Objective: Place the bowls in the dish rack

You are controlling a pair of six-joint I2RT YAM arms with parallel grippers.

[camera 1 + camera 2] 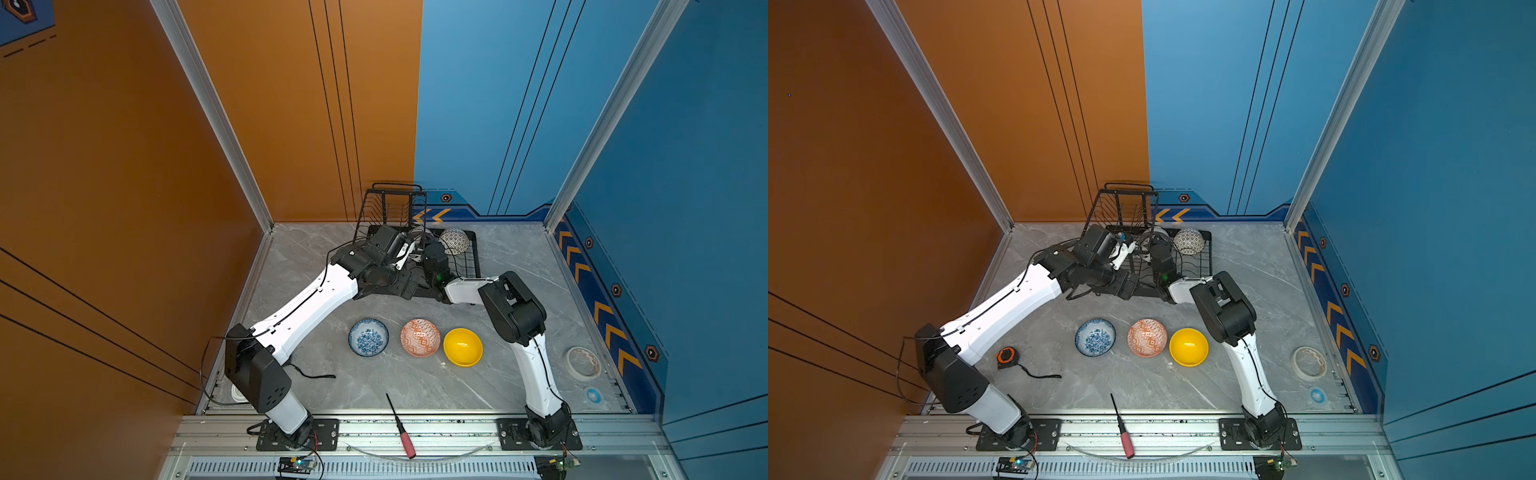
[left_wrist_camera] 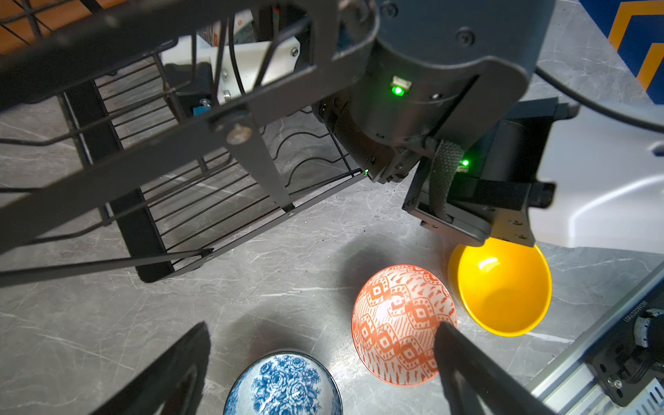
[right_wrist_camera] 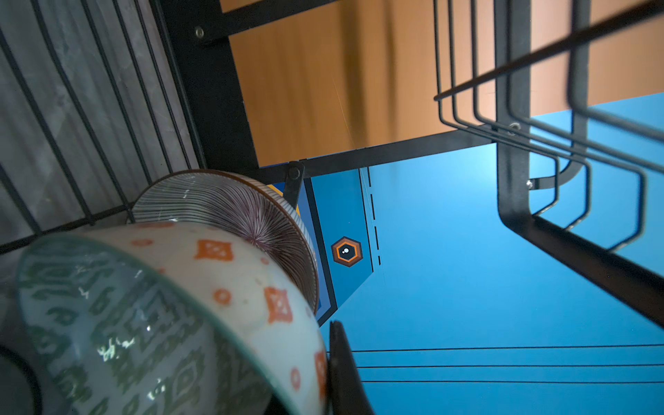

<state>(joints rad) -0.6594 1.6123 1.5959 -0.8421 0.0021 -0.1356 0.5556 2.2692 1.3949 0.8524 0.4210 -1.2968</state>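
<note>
Right jaws pinch a green-patterned, orange-diamonded round bowl (image 3: 161, 305) in the black wire rack (image 3: 204, 90); left jaws gape wide, empty.

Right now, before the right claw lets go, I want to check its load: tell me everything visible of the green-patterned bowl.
The green-patterned bowl is round, glossy, ceramic-looking: green geometric print within the rim, orange diamonds on the white outer wall. It is tipped on edge inside the dish rack, its wall pinched by the shut right claw, with the pink-striped bowl behind it. Whether they touch, or it rests on the wires, cannot be told.
</note>
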